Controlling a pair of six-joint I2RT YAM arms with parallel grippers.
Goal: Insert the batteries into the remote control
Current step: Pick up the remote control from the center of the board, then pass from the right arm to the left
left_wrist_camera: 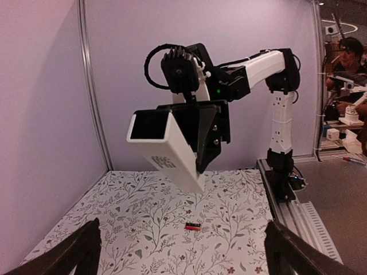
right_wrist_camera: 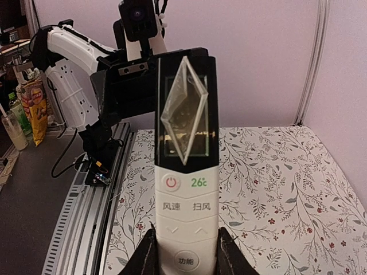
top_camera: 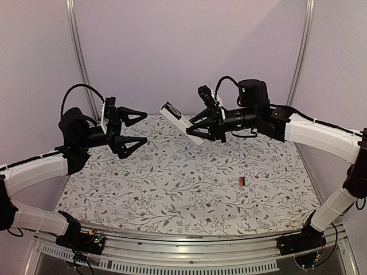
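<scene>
My right gripper is shut on the white remote control and holds it high above the back of the table, tilted, its dark display end toward the left arm. In the right wrist view the remote stands between my fingers, button face to the camera. The left wrist view shows its back. Two small batteries, one red and one black, lie side by side on the table right of centre, also in the left wrist view. My left gripper is open and empty in the air, left of the remote.
A floral cloth covers the table. An aluminium rail runs along the near edge. Metal posts stand against the back walls.
</scene>
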